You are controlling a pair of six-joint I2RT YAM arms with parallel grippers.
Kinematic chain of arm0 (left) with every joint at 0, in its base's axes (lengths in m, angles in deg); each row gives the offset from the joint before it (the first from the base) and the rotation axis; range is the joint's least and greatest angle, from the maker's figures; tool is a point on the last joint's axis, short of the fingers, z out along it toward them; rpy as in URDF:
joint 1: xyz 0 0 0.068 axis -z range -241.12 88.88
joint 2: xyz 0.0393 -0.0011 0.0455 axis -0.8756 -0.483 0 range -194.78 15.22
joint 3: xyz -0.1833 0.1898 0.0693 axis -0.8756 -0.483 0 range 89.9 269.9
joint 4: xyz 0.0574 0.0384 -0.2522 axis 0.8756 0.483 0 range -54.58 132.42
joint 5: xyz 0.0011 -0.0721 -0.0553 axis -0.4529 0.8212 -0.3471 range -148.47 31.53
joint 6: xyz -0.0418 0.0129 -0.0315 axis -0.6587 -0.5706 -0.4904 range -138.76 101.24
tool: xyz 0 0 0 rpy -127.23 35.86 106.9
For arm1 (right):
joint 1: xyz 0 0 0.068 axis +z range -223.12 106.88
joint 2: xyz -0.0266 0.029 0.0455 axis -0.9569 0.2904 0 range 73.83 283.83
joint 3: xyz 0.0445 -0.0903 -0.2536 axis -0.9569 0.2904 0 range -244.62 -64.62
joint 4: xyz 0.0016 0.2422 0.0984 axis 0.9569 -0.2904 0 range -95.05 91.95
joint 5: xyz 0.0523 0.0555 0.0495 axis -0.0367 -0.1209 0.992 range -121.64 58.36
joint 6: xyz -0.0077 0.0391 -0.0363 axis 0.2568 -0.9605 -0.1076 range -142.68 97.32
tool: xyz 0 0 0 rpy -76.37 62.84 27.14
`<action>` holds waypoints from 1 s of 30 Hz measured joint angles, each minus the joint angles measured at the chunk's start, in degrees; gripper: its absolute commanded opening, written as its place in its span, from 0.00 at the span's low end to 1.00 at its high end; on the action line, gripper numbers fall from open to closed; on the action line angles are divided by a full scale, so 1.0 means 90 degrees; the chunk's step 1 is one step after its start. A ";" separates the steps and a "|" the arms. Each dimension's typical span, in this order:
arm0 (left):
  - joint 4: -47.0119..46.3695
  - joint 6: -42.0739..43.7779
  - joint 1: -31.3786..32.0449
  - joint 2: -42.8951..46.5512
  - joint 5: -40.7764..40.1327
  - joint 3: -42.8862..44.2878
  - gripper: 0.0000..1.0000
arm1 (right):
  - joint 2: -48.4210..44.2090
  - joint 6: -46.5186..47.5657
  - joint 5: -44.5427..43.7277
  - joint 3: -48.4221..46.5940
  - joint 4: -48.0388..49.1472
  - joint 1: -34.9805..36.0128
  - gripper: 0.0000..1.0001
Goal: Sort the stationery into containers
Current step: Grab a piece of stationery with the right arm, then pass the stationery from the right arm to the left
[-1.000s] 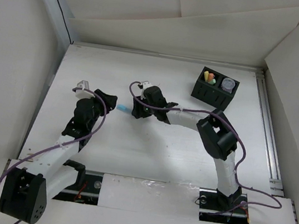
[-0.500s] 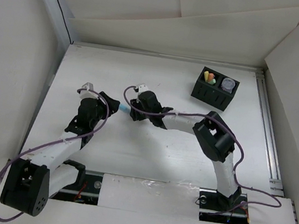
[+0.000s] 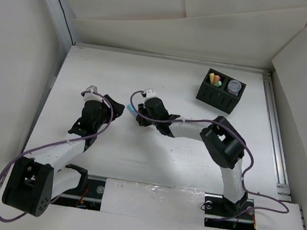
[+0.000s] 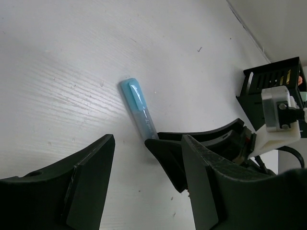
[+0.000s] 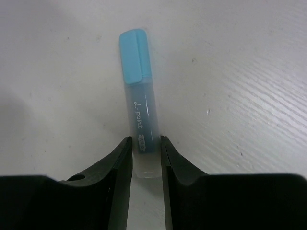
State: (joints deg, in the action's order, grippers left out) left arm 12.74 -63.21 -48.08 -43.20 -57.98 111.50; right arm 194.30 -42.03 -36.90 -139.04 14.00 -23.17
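The light blue marker (image 5: 139,105) lies flat on the white table, cap end away from my right gripper (image 5: 144,155), whose fingers are shut on its clear rear end. It also shows in the left wrist view (image 4: 139,109) and in the top view (image 3: 129,109). My left gripper (image 4: 147,141) is open and empty just left of it, jaws part open, well above the table. The black two-compartment box (image 3: 220,96) stands at the back right. Its left compartment holds yellow (image 3: 213,77), orange and mint green sticks; its right compartment holds a grey-purple roll (image 3: 235,87). The blue-white roll is not visible.
White walls enclose the table on the left, back and right. A metal rail (image 3: 275,133) runs along the right edge. The two grippers are close together at the table's middle left. The black box also shows at the right of the left wrist view (image 4: 273,88).
My right gripper has closed on the light blue marker and now grips its end. My left arm has shifted slightly toward the middle.
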 measured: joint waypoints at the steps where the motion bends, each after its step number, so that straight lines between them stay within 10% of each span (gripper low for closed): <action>1: -0.0049 -0.0010 0.0000 -0.0107 0.0070 0.0000 0.53 | -0.0068 -0.0005 -0.0015 0.0073 -0.0019 0.0000 0.08; 30: -0.1931 -0.0916 0.0000 -0.2516 0.1795 0.0381 0.48 | -0.1739 -0.0236 0.0335 0.1205 -0.0386 0.0000 0.08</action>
State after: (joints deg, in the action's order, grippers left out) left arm -4.63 -71.45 -48.08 -65.84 -41.83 114.93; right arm 178.65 -44.15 -33.88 -128.19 10.53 -23.17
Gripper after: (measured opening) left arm 0.514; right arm 0.318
